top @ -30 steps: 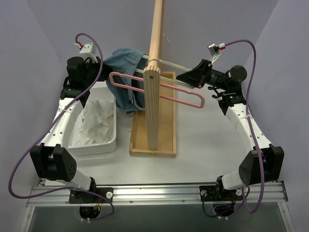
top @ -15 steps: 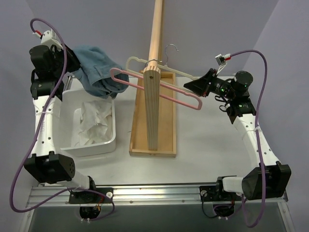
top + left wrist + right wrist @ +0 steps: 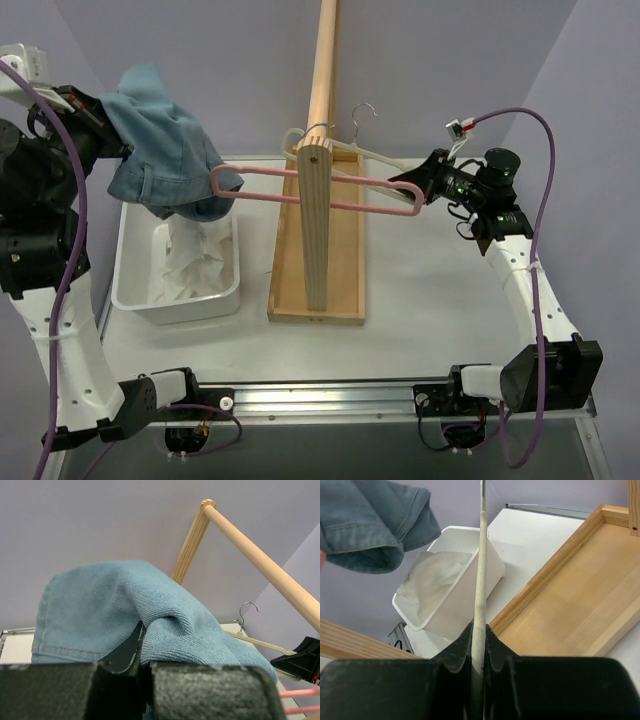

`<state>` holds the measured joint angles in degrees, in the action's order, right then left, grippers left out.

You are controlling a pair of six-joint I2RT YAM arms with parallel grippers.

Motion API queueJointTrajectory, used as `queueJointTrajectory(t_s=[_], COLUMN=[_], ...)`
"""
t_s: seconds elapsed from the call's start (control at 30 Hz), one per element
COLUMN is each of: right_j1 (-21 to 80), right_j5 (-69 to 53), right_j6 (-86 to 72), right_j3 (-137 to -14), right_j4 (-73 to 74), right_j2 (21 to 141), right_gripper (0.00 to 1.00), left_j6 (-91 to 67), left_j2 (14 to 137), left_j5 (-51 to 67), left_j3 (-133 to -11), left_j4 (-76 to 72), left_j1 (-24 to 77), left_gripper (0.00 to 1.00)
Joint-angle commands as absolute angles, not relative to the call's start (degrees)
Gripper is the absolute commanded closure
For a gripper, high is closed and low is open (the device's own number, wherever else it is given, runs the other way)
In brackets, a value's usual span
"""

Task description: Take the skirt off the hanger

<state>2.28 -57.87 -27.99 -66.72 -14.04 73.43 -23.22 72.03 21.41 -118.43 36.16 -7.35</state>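
White fabric (image 3: pixel 195 258) lies crumpled in the white bin (image 3: pixel 128 292), also seen in the right wrist view. The pink hanger (image 3: pixel 360 205) hangs bare across the wooden post. Its left end overlaps the hem of a blue denim skirt (image 3: pixel 160 150); I cannot tell whether they touch. My left gripper (image 3: pixel 141 640) is shut on that denim (image 3: pixel 100 605), held high at the far left. My right gripper (image 3: pixel 412 185) is shut on the end of an off-white hanger (image 3: pixel 375 155); its bar (image 3: pixel 481 555) runs between the jaws (image 3: pixel 477 635).
A wooden rail (image 3: pixel 322 70) runs back from an upright post (image 3: pixel 313 230), which stands in a shallow wooden tray (image 3: pixel 345 260). The off-white hanger's metal hook (image 3: pixel 362 110) sits beside the rail. Purple walls close in on both sides.
My left arm has risen and swung left, pulling the denim off the off-white hanger. The pink hanger has swung more level, its left end further left. My right gripper has stayed on the off-white hanger.
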Motion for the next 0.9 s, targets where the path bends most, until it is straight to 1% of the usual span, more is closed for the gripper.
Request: queueJointTrajectory(t_s=[0.0,0.23,0.33,0.47,0.5,0.57,0.6,0.7,0.73,0.87], right_j1=[1.9,1.9,2.2,2.5,2.5,2.5,2.6,2.8,2.8,3.0], right_j5=[-58.6,-59.1,-60.3,-61.6,-61.6,-61.6,-61.7,-61.8,-61.8,-62.4], right_j6=[-26.6,-25.0,-25.7,-27.3,-27.2,-27.2,-27.5,-27.2,-27.0,-26.7], right_j3=[-69.1,-73.5,-74.4,-76.4,-77.3,-80.1,-80.9,-83.5,-83.7,-82.6], right_j4=[-15.3,-12.8,-14.5,-16.8,-16.1,-15.7,-15.8,-15.3,-15.3,-16.9], right_j2=[72.1,73.8,74.8,76.9,78.2,79.4,80.5,82.2,82.4,83.4], right_gripper=[1.00,1.00,1.00,1.00,1.00,1.00,1.00,1.00,1.00,1.00], left_j6=[-21.6,-18.3,-19.2,-22.8,-24.2,-26.8,-28.1,-33.0,-33.7,-32.7], left_j2=[70.4,64.9,63.3,61.4,61.4,62.6,63.3,63.8,63.6,64.7], left_j5=[19.4,15.6,13.6,10.6,10.5,12.4,13.3,19.5,19.7,19.2], left_j3=[-117.1,-111.1,-105.0,-90.6,-84.8,-79.1,-74.0,-64.8,-59.5,-52.9], left_j4=[37.0,40.2,39.9,35.3,33.2,29.7,26.9,18.5,17.2,15.2], left_j1=[-7.7,-7.1,-6.0,-6.2,-7.3,-8.3,-9.1,-13.9,-14.5,-14.6], left_gripper=[0.98,0.98,0.98,0.98,0.98,0.98,0.98,0.98,0.98,0.98])
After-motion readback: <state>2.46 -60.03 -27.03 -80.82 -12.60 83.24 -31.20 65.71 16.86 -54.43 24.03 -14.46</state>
